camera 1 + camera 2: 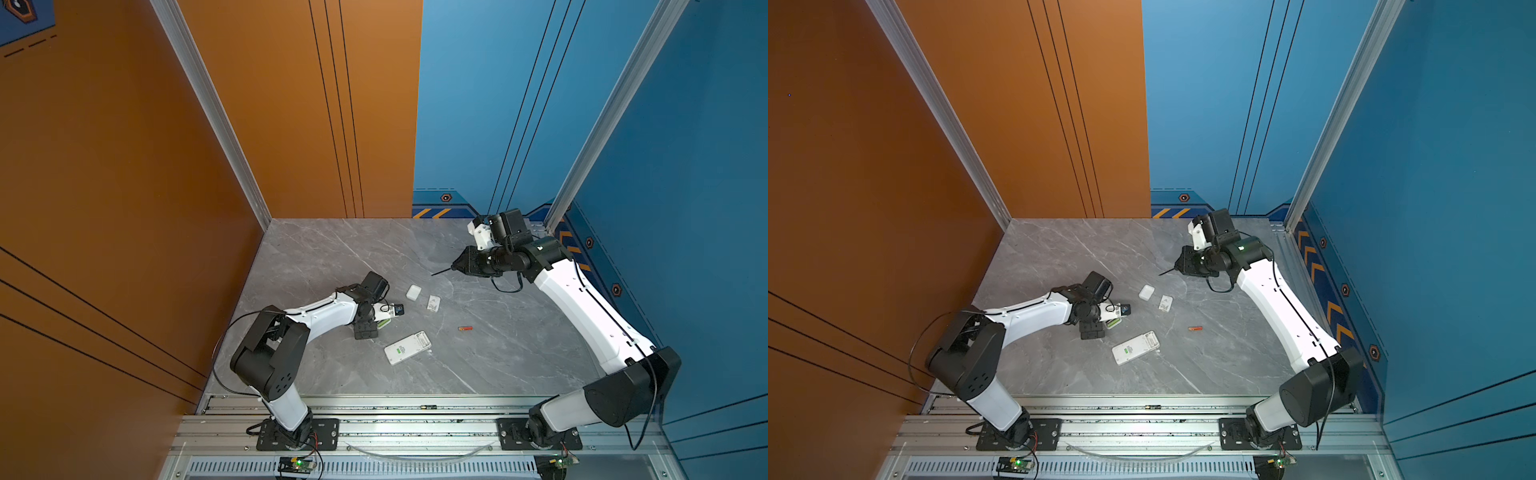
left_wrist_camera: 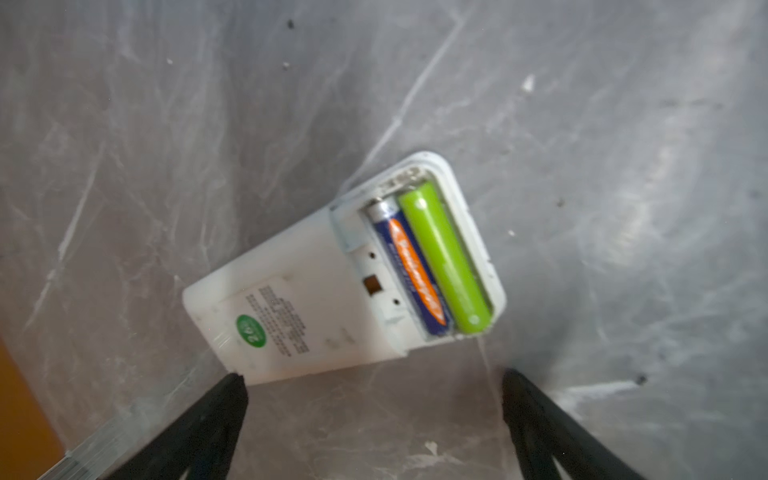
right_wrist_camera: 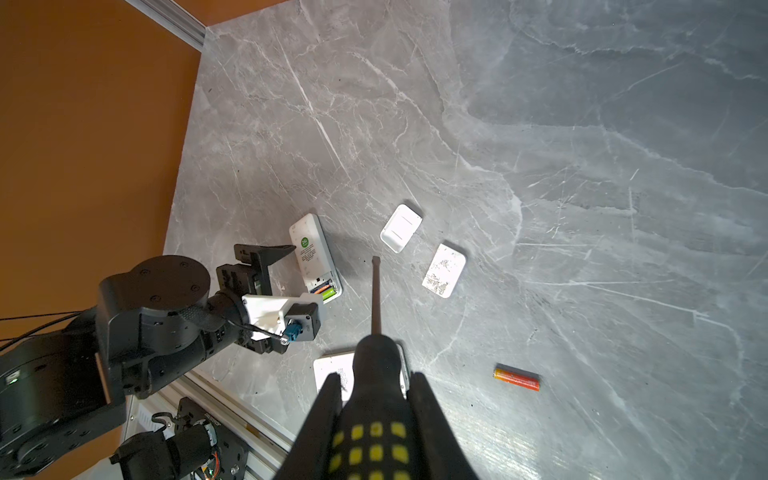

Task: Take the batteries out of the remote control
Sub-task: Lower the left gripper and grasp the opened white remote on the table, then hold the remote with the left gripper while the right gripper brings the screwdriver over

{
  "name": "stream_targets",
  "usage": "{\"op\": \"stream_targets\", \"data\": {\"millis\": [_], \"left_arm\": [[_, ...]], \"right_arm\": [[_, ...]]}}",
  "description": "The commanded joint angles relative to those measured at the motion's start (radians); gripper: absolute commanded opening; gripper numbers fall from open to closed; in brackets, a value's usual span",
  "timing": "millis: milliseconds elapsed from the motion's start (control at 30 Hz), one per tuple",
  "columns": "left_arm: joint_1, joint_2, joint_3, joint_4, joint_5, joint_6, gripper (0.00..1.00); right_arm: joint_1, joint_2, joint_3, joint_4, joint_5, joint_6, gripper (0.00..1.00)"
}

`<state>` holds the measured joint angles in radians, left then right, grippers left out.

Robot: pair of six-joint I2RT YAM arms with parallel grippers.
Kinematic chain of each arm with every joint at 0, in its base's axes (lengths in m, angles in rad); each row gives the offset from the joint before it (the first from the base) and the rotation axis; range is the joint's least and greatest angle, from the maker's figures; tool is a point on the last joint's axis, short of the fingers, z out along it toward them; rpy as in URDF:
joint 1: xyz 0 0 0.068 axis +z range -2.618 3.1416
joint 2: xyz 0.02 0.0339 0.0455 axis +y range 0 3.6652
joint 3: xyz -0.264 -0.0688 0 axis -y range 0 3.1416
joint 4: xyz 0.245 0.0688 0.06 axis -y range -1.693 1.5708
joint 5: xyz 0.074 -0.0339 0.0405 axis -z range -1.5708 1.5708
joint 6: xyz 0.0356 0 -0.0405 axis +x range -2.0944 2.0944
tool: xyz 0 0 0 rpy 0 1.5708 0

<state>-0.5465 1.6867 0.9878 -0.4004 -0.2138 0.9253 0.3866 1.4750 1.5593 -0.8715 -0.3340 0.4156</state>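
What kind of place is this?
Probably a robot lab booth: the left arm and right arm are bolted to metal rails by a grey marbled tabletop, walled by orange panels and blue panels.

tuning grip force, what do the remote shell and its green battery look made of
Remote shell: likely hard white plastic, matte, with moulded edges and a printed label. Green battery: probably a metal cell under glossy green wrap; a highlight runs along it.
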Motion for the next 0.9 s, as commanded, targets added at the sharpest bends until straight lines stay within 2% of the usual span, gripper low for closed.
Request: {"op": "stream_targets", "data": {"millis": [0,167,300,433,600,867], "left_arm": [[-0.012,0.069,0.034,0.059,-0.068,-0.034,0.98],[-0.018,0.154,0.162,0.059,-0.112,-0.104,0.98],[-0.018,0.205,0.268,-0.007,-0.035,-0.182,0.98],[-0.003,0.235,0.321,-0.072,-0.051,-0.223,0.98],[0.071,0.155,0.297,-0.198,0.126,-0.26,0.98],[0.165,0.103,0.216,-0.275,0.269,-0.331,0.99]], "right_arm": [[-0.006,-0.033,-0.02,0.025,-0.027,-0.021,0.0],[-0.006,-0.04,-0.045,0.045,-0.028,-0.01,0.0],[-0.006,-0.053,-0.073,0.059,-0.023,0.001,0.0],[-0.006,-0.073,-0.1,0.078,-0.016,0.02,0.0],[-0.005,-0.094,-0.118,0.083,-0.007,0.031,0.0],[-0.002,-0.086,-0.112,0.106,-0.007,0.041,0.0]]}}
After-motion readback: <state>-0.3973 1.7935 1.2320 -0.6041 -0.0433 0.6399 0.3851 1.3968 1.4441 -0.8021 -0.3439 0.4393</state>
